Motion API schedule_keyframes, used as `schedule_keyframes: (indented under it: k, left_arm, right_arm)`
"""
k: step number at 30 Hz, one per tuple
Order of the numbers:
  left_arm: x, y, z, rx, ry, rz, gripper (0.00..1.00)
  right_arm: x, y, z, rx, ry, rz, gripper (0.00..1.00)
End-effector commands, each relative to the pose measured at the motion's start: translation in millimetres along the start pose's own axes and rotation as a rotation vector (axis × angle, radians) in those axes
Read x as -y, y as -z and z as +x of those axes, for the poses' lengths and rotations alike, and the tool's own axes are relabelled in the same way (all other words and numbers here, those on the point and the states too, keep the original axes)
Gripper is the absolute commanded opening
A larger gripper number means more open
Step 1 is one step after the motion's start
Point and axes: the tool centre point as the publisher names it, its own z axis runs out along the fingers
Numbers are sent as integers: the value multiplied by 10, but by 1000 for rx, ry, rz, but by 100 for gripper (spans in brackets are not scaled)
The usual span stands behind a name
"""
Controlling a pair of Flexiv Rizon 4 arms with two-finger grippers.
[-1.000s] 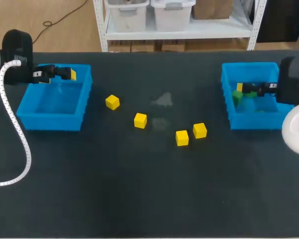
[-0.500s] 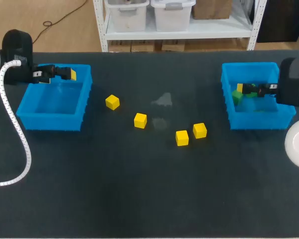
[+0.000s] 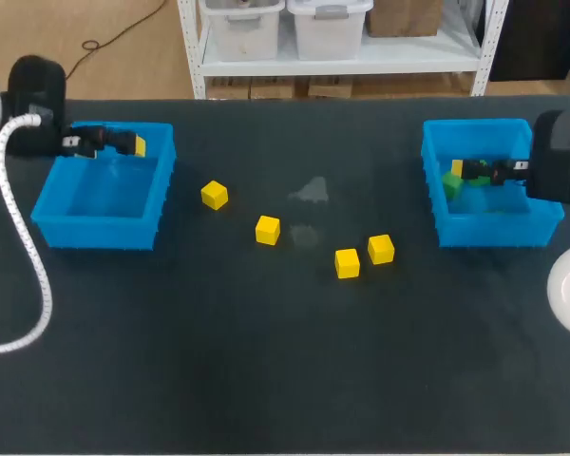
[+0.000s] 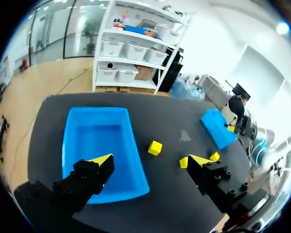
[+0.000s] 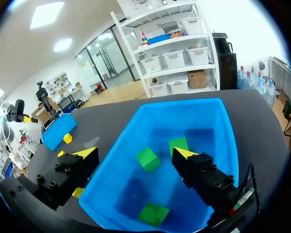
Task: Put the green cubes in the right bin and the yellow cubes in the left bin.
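The left end effector [image 4: 150,161] is hanging over the back edge of the left bin [image 3: 103,231]. Its two fingers are spread wide apart and are gripping nothing. The right end effector [image 5: 135,153] is hanging over the right bin [image 3: 494,231], also spread wide and pinching nothing. Three green cubes [image 5: 148,159] are lying inside the right bin. Four yellow cubes [image 3: 268,229] are sitting on the dark table [image 3: 266,361] between the two bins, two of them close together.
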Motion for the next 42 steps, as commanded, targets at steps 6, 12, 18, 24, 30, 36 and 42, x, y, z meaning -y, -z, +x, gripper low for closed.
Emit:
schedule_keyframes:
  k: [6,12,18,24,30,36,42]
  left_arm:
    - [175,-405,-590,-264,-117,-128,100]
    - [341,-666,-676,-326,-125,-108,100]
    - [356,-818,-685,-389,-106,-87,100]
    - [369,-938,-490,-482,-133,-114,100]
    - [363,-1122,-325,-558,-138,-123,100]
    - [465,-1277,-160,-603,-156,-94,100]
    - [485,-1365,3,-627,-151,-92,100]
  right_arm:
    - [2,11,-3,-1,-1,-3,100]
    - [2,11,-3,-1,-1,-3,100]
    - [2,11,-3,-1,-1,-3,100]
    - [2,11,-3,-1,-1,-3,100]
    - [2,11,-3,-1,-1,-3,100]
    - [2,11,-3,-1,-1,-3,100]
    - [2,11,-3,-1,-1,-3,100]
